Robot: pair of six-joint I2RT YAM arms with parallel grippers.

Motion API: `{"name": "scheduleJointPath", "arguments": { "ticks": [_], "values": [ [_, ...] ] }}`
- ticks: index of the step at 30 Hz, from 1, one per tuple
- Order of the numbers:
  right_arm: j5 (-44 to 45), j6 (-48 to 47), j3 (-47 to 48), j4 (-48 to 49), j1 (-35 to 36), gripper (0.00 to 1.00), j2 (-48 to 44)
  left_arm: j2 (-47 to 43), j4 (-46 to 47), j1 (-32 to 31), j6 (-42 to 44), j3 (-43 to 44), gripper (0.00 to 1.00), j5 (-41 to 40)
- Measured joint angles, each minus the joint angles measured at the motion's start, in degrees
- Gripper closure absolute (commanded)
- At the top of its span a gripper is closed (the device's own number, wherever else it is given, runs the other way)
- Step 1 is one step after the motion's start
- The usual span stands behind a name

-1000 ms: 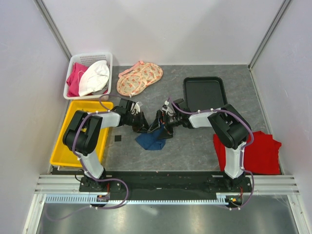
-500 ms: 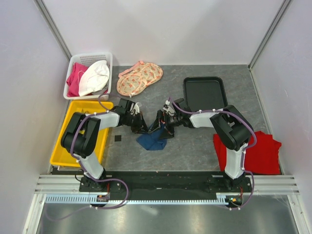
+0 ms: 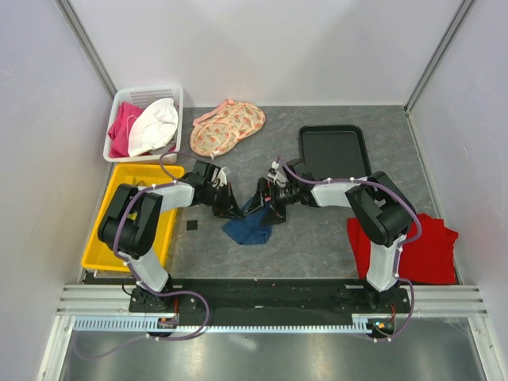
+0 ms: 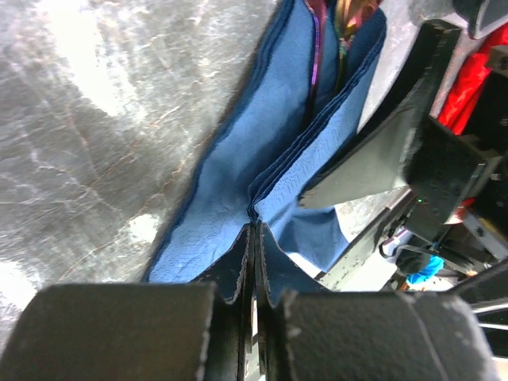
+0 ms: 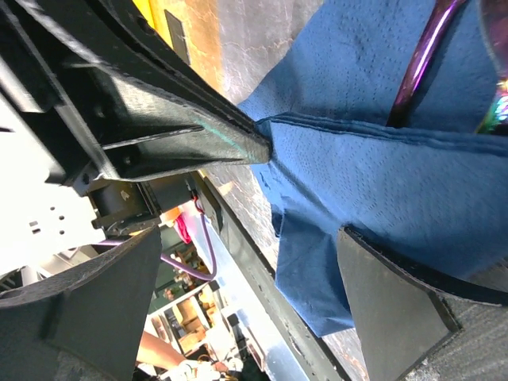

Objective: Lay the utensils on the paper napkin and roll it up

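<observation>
Overhead, the top camera shows two black-and-white robot arms reaching toward each other at the middle of a grey stone-patterned table (image 3: 317,238). Their tips meet over a crumpled dark blue paper napkin (image 3: 248,230), which lies on the table at centre. The left gripper (image 3: 231,209) is at the napkin's far middle part and the right gripper (image 3: 267,209) close beside it. At far left stands a white plastic basket (image 3: 148,90) holding pink and white cloths, with a peach floral fabric piece (image 3: 228,128) just to its right. A black rectangular tray (image 3: 333,151) sits far right, a yellow plastic tray (image 3: 99,246) at the left edge and a bright red cloth (image 3: 425,246) at near right.

From the left wrist camera, the left gripper is pinched tight on a raised fold of the napkin, with only paper between its fingers. A slim utensil with a thin purple-sheen handle (image 4: 315,55) lies in the crease at the far end, its shiny head cut off by the frame. One black finger of the right gripper sits against the napkin's right flap.

From the right wrist camera, the right gripper's fingers stand wide apart in the two lower corners, clamping nothing. The napkin spreads between them and overlaps the right-hand finger (image 5: 397,317). The left gripper's black tip meets the fold, and the purple handle crosses the upper right.
</observation>
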Motion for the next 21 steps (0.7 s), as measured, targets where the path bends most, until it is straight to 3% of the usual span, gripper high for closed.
{"name": "scheduleJointPath", "arguments": {
  "ticks": [21],
  "values": [
    [-0.72, -0.92, 0.26, -0.81, -2.21, 0.04, -3.56, -1.99, -2.51, 0.26, 1.14, -0.04, 0.98, -1.68]
  ]
}}
